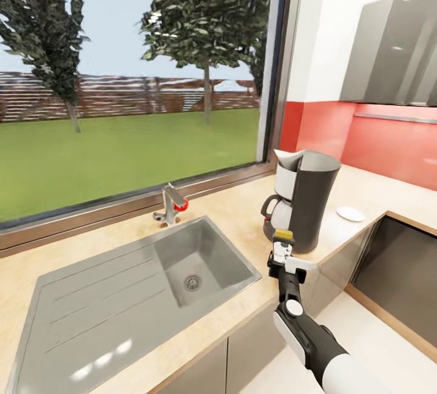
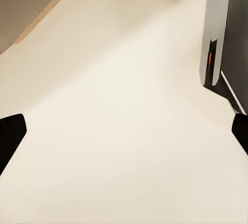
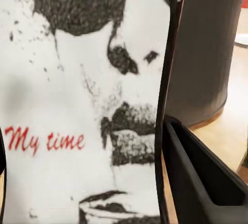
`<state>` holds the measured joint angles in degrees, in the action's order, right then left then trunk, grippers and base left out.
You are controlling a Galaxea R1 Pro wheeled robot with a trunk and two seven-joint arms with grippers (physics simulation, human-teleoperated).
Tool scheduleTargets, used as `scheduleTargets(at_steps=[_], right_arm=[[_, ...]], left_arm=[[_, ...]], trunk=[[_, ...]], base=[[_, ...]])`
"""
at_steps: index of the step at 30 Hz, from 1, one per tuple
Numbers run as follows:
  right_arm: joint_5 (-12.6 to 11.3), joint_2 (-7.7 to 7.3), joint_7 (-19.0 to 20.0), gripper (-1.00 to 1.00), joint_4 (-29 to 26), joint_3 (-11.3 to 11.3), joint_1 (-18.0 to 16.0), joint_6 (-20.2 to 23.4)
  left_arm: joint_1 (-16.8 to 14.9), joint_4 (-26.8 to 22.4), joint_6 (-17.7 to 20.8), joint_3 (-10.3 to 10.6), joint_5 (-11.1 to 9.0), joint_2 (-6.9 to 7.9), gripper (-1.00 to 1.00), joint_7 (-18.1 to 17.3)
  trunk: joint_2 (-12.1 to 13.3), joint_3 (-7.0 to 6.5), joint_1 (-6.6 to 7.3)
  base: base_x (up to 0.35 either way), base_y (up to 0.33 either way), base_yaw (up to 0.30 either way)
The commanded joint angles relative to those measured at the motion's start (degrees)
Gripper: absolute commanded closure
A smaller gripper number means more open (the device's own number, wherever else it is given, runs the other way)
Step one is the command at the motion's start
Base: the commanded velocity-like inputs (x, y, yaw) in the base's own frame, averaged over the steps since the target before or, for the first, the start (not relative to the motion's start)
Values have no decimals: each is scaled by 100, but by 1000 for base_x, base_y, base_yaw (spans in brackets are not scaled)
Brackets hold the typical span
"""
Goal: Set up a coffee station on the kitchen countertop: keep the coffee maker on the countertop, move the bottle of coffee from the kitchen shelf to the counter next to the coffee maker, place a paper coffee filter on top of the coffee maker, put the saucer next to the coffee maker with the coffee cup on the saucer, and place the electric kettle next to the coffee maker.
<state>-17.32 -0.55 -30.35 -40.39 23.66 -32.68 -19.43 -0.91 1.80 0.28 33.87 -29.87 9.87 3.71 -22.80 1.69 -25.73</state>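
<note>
The dark grey coffee maker (image 1: 306, 200) with its white carafe stands on the beige countertop (image 1: 243, 212), right of the sink. A white saucer (image 1: 351, 213) lies on the counter just to its right. My right gripper (image 1: 283, 255) is shut on the bottle of coffee (image 1: 283, 237), yellow-capped, held upright just in front of the coffee maker's base near the counter's front edge. The right wrist view shows the bottle's white "My time" label (image 3: 77, 105) up close, with the coffee maker (image 3: 206, 43) behind it. My left gripper (image 2: 124, 131) is open over pale floor.
A steel sink (image 1: 91, 297) with a drainboard and a faucet (image 1: 170, 203) takes up the counter's left part under a large window. A grey wall cabinet (image 1: 394, 48) hangs over the red backsplash. A dark recessed surface (image 1: 400, 278) lies at the right. A grey edge of my own base stands on the floor.
</note>
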Motion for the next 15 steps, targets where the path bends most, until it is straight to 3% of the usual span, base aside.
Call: scheduleTargets(at_steps=[1, 15], right_arm=[[-62, -6, -32, 100, 4, 36, -8, -42], [-70, -6, -32, 100, 227, 33, -4, -52]], left_arm=[[-6, 5, 3, 46, -45, -2, -100, 7], [-6, 8, 60, 48, -48, -54, -100, 7]], trunk=[[-13, 13, -6], [-13, 13, -6]], base=[[197, 0, 0], [54, 0, 0]])
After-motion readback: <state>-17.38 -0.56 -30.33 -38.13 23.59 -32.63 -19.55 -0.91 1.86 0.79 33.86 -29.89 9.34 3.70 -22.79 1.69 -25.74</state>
